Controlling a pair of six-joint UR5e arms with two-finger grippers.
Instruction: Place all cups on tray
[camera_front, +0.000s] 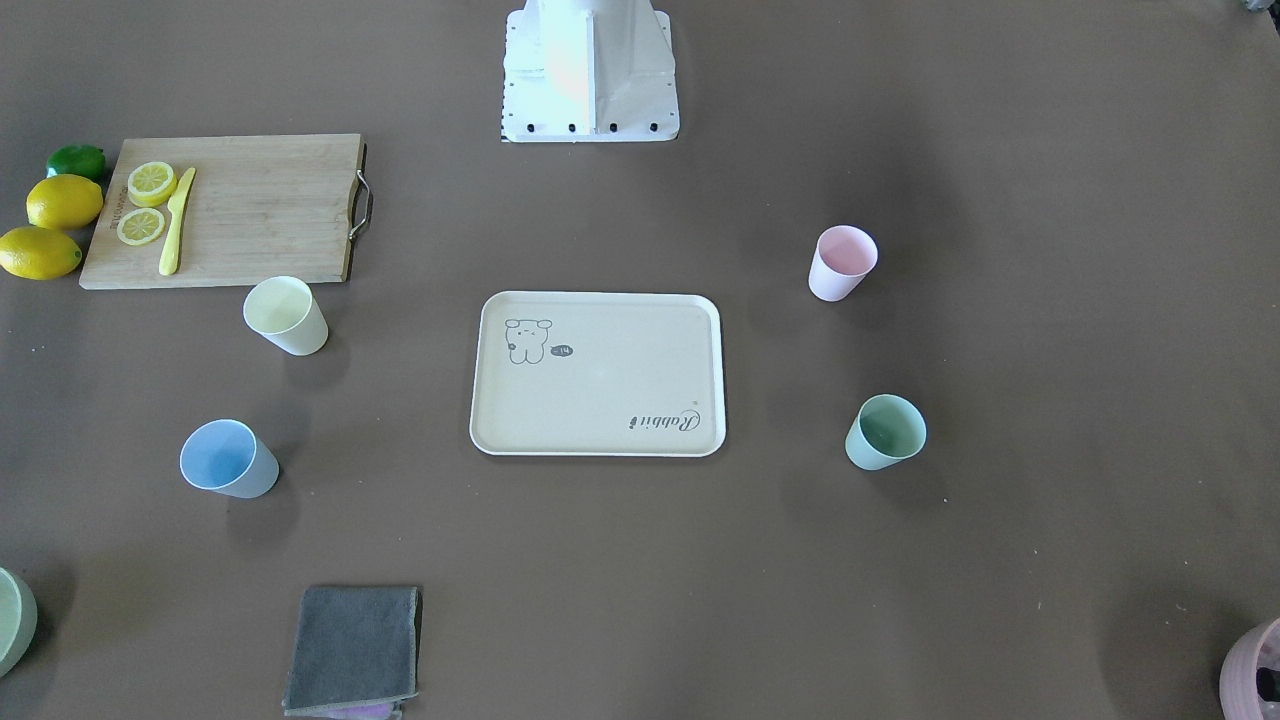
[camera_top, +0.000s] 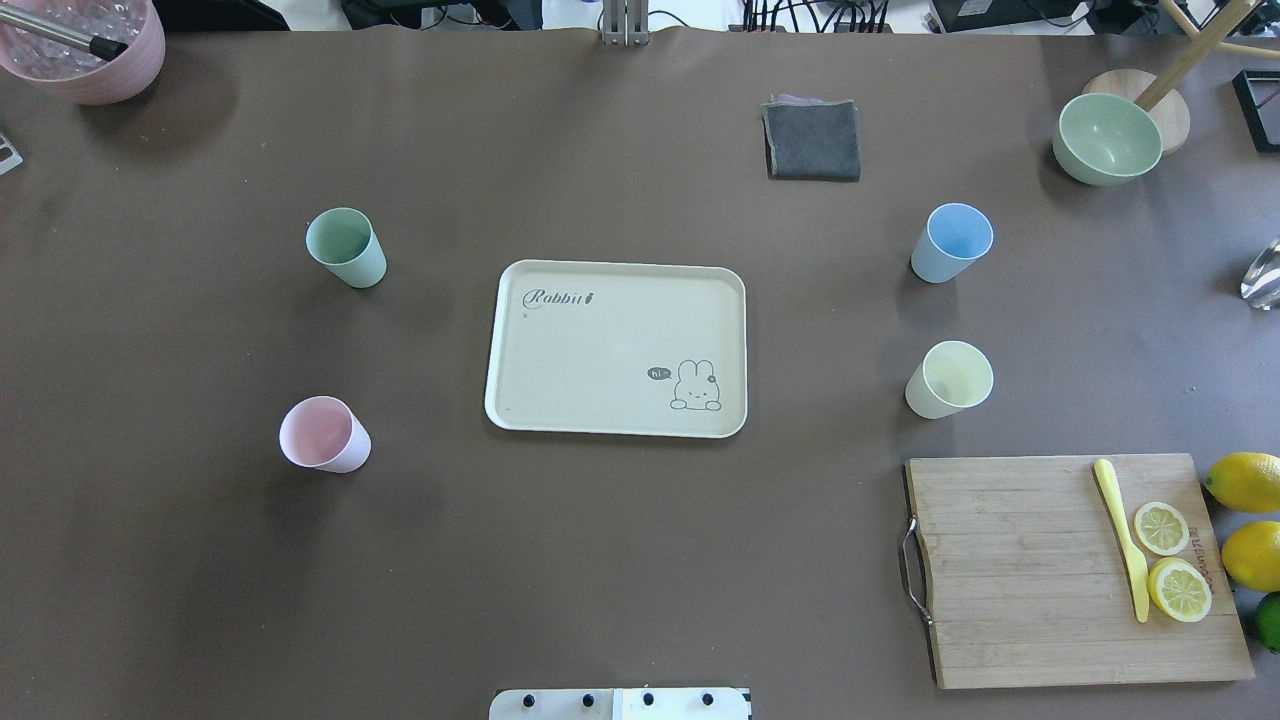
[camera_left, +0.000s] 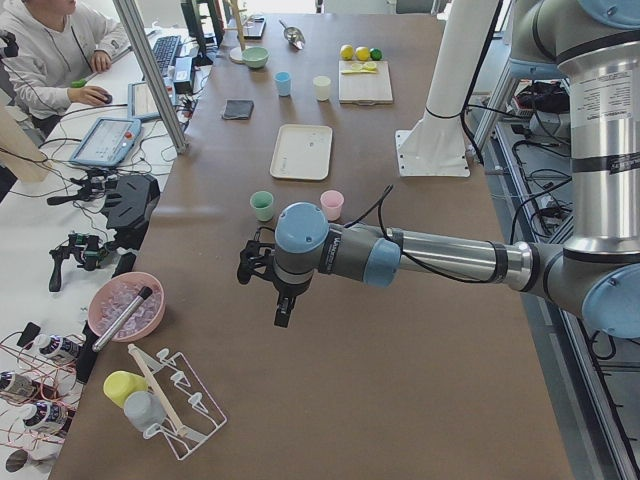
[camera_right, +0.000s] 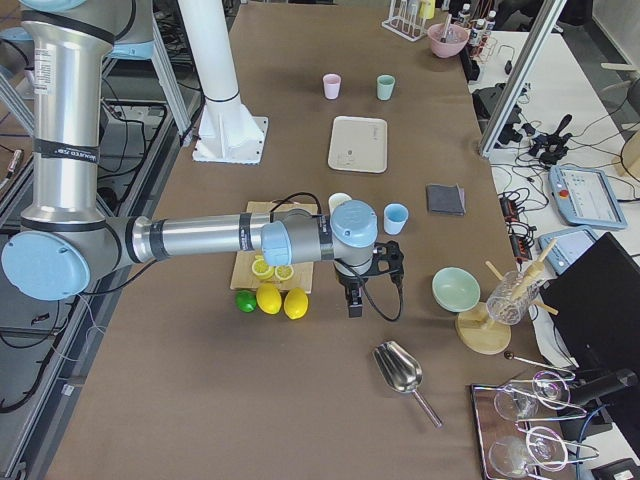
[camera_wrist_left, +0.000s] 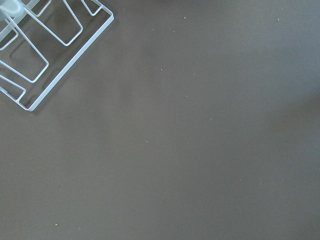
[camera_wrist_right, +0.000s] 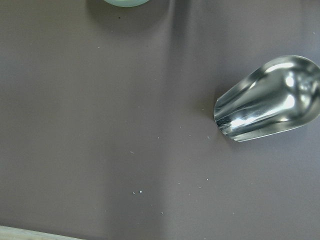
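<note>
The cream tray (camera_top: 600, 350) lies bare at the table's middle; it also shows in the front view (camera_front: 600, 390). Four cups stand upright on the table around it. The mint green cup (camera_top: 345, 247) and the pink cup (camera_top: 323, 434) stand on the left. The light blue cup (camera_top: 951, 242) and the yellow cup (camera_top: 949, 379) stand on the right. My left gripper (camera_left: 284, 312) hangs over bare table beyond the left cups. My right gripper (camera_right: 354, 300) hangs near the lemons. Both show only in side views, and both are open.
A wooden cutting board (camera_top: 1070, 570) with lemon slices and a yellow knife sits front right, with lemons (camera_top: 1245, 480) beside it. A grey cloth (camera_top: 812, 140), a green bowl (camera_top: 1105, 138) and a pink pot (camera_top: 85, 50) stand at the far edge. A metal scoop (camera_wrist_right: 270, 100) and a wire rack (camera_wrist_left: 45, 50) lie under the wrists.
</note>
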